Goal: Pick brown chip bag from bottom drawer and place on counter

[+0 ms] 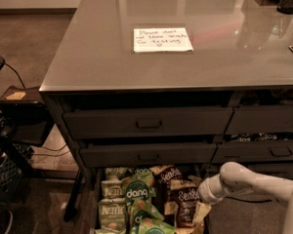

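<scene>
Hand low in deep dark grey metal bottom drawer, just beside small dark brown crinkly chip bag at its 3 o'clock, grip can't tell; glossy grey table twd 12.
</scene>
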`<move>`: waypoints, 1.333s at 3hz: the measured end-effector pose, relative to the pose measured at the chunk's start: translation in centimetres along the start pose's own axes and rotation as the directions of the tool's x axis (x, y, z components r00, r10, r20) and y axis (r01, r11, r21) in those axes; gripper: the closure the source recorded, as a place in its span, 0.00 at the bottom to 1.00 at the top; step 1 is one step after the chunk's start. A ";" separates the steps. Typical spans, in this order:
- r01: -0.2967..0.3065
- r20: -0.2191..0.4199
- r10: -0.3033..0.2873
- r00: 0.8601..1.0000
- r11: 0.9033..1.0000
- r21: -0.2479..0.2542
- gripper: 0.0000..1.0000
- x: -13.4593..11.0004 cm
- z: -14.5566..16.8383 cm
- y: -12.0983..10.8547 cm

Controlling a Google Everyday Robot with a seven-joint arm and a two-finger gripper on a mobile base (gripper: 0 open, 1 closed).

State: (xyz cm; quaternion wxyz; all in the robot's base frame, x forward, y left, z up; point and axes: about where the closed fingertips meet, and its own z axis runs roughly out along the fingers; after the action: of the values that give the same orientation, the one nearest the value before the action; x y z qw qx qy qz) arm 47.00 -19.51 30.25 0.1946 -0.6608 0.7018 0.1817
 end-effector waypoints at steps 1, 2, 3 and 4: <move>0.039 0.035 -0.039 0.999 0.999 0.013 0.00 1.2 2.7 -1.9; 0.073 0.064 -0.073 0.995 0.997 0.016 0.00 2.4 4.9 -3.6; 0.095 0.080 -0.094 0.992 0.995 -0.009 0.00 3.8 7.2 -4.8; 0.104 0.072 -0.101 0.992 0.994 -0.042 0.00 5.2 9.2 -5.8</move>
State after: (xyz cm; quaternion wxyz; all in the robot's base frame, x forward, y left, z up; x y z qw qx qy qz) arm 52.80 -19.65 19.69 0.2132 -0.6935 0.6552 0.2105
